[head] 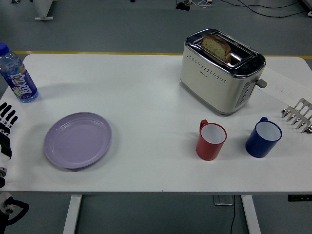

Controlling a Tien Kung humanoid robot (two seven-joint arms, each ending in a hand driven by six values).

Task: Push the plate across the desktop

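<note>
A lavender plate (78, 140) lies flat on the white table (146, 97), at the left and near the front edge. My left hand (6, 122) comes in at the far left edge, to the left of the plate and apart from it, fingers (8, 115) stretched out and holding nothing. My right hand (298, 115) is out of view, far from the plate.
A water bottle (17, 75) with a blue cap stands behind the left hand at the back left. A cream toaster (220, 70) holding a slice of bread (216, 47) stands at the back right. A red mug (211, 140) and a blue mug (263, 138) stand in front of it.
</note>
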